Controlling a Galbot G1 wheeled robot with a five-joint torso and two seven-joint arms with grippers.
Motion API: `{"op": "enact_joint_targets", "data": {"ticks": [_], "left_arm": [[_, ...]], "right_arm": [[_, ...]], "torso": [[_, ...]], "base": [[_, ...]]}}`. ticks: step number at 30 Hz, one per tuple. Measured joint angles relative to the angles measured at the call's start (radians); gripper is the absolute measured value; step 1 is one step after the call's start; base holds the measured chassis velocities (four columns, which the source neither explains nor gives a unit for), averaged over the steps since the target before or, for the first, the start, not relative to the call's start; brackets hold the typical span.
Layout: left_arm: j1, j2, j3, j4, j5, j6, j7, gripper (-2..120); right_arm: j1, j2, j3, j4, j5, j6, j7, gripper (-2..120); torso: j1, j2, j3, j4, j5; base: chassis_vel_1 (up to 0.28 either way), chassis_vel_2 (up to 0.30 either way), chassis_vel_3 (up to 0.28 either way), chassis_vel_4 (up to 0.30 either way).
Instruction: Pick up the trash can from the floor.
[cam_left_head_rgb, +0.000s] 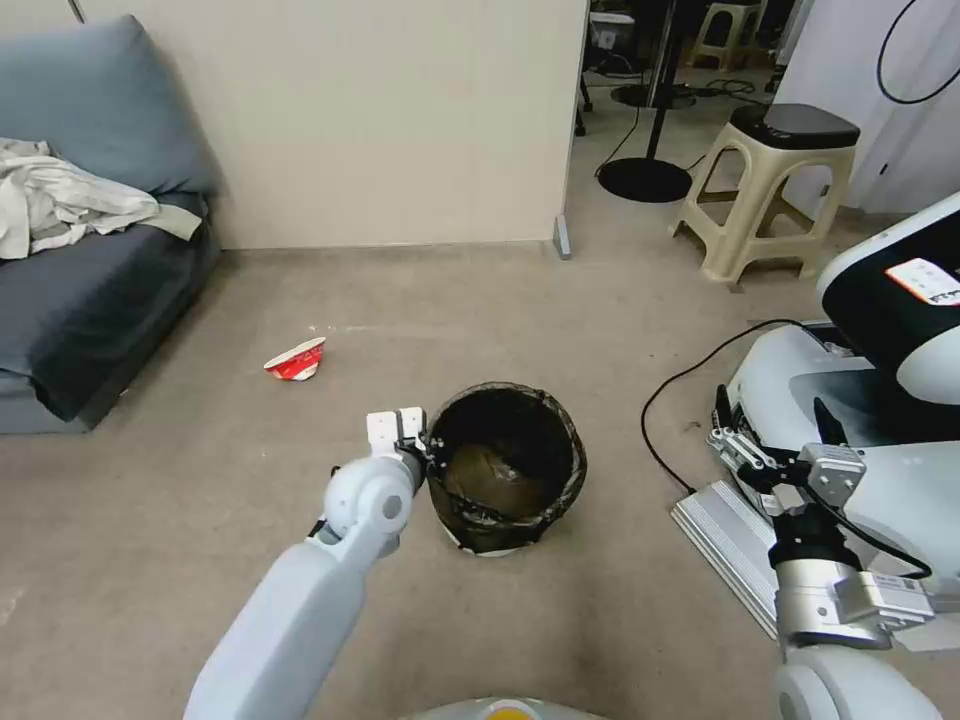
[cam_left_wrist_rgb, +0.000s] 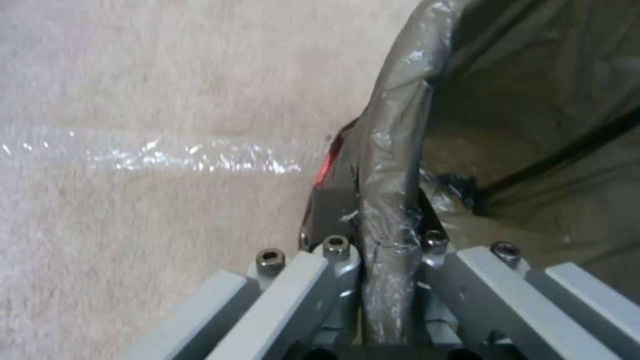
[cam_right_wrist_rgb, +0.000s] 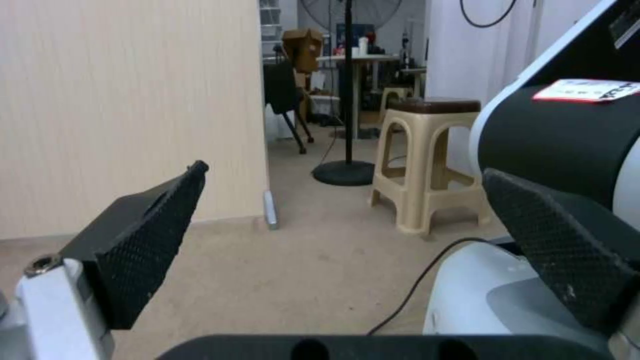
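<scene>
Left end effector (cam_left_head_rgb: 428, 447) pinching trash can (cam_left_head_rgb: 508, 468) rim, arm outstretched

We hold our right gripper (cam_right_wrist_rgb: 347, 220) with its two black textured fingers (cam_right_wrist_rgb: 143, 240) spread wide above the floor (cam_right_wrist_rgb: 320, 280), and beyond them a beige stool (cam_right_wrist_rgb: 430, 165) stands just beside a black round stand base (cam_right_wrist_rgb: 345, 172), with the cream wall (cam_right_wrist_rgb: 127, 110) nearby.
</scene>
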Motion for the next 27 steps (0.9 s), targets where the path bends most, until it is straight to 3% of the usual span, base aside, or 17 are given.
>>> {"op": "enact_joint_targets", "data": {"ticks": [15, 27], "left_arm": [[0.092, 0.031, -0.100, -0.140, -0.066, 0.001, 0.001, 1], [0.179, 0.092, -0.205, -0.271, -0.113, 0.001, 0.005, 1]], "right_arm": [[-0.004, -0.002, -0.002, 0.012, 0.000, -0.001, 0.001, 100], [0.001, -0.013, -0.012, 0.013, 0.000, -0.001, 0.000, 100]], "torso": [[0.000, 0.000, 0.000, 0.0001, -0.0002], [0.000, 0.000, 0.000, 0.0002, -0.0001]], "base": [[0.000, 0.000, 0.000, 0.000], [0.000, 0.000, 0.000, 0.000]]}}
